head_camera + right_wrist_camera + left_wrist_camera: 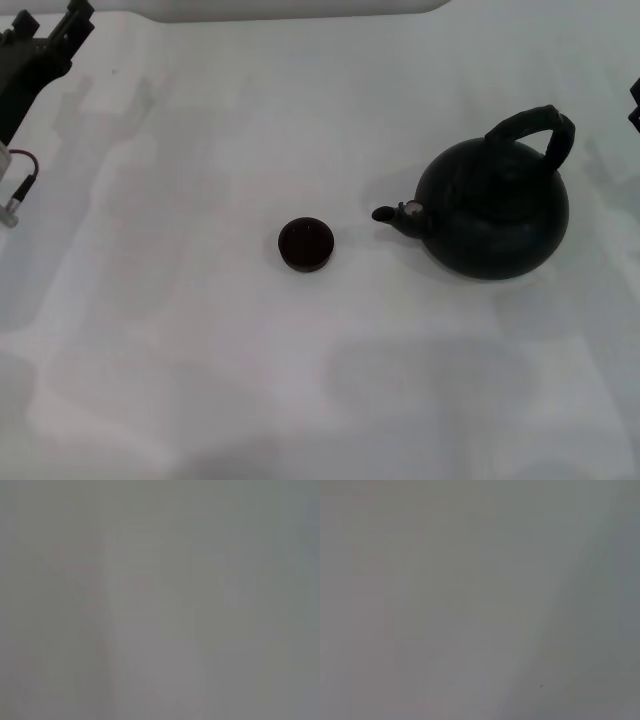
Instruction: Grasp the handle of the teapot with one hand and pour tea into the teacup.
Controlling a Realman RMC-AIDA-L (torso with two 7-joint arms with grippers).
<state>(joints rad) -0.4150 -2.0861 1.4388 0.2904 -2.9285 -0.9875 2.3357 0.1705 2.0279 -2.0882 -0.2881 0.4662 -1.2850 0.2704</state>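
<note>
The glossy black teapot (495,210) stands upright on the white table at the right, its short spout (388,213) pointing left toward the teacup. Its thick black arched handle (535,128) rises over its top. The small black teacup (305,243) sits near the middle, a short gap left of the spout. My left gripper (45,50) is at the far left back corner, well away from both. Only a sliver of my right arm (635,105) shows at the right edge, beside the teapot. Both wrist views show only blank table.
The white table (200,350) spreads around both objects. A white edge (290,8) runs along the back. A cable and connector (15,195) hang at the left edge.
</note>
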